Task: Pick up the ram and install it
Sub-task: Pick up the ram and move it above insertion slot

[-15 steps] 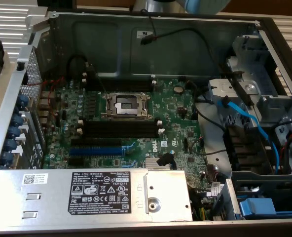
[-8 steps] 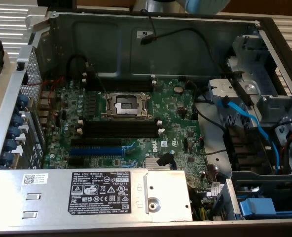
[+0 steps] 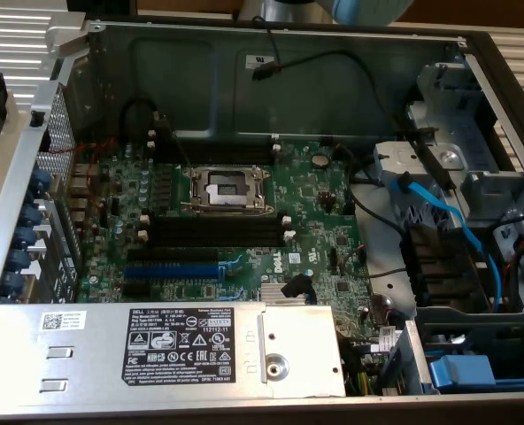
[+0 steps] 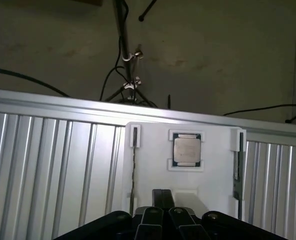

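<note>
In the wrist view my gripper (image 4: pixel 163 222) is shut with nothing between its fingertips, and hangs above the near edge of a white holder plate (image 4: pixel 153 150). A ram (image 4: pixel 237 167) stands on edge in a slot at one side of the plate, seen as a thin dark strip. A second thin dark stick (image 4: pixel 133 165) stands in the slot on the opposite side. In the exterior view, the black ram slots (image 3: pixel 218 232) with white end clips lie just below the processor socket (image 3: pixel 227 188) on the green motherboard (image 3: pixel 319 221).
A silver processor chip (image 4: pixel 186 150) sits in the plate's middle recess. The plate rests on a ribbed aluminium table (image 4: pixel 53 165). The open case holds a blue slot (image 3: pixel 173 270), a labelled power supply (image 3: pixel 178 350), blue cables (image 3: pixel 448 217) and drive cages (image 3: pixel 474 186).
</note>
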Controlling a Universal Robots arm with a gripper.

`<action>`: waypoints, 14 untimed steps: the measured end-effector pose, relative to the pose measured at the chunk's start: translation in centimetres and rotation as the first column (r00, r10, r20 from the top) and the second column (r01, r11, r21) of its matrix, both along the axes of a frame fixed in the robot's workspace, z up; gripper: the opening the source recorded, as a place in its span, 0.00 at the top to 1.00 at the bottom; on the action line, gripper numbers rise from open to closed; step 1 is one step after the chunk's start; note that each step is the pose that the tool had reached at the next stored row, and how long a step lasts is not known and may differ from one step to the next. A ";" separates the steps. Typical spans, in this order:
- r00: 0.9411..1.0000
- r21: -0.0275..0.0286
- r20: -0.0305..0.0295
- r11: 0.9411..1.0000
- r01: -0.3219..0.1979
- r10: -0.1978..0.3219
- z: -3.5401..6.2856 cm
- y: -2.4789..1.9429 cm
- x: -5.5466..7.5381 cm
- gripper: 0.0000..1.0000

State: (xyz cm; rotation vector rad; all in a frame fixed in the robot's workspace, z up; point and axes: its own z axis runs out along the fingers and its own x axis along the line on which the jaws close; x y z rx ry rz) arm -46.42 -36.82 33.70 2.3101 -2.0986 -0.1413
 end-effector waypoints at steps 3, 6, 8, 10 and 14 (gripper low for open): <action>1.000 0.000 0.000 1.000 0.000 0.000 -0.55 -0.03 0.1 0.90; 1.000 0.000 0.000 1.000 0.000 0.000 -1.10 -0.09 0.2 0.90; 1.000 0.001 0.000 1.000 0.000 0.000 -1.46 -0.15 0.2 0.90; 1.000 0.001 0.000 1.000 0.000 0.000 -1.83 -0.20 0.3 0.90; 1.000 0.003 0.000 1.000 0.000 0.000 -2.42 -0.37 0.4 0.90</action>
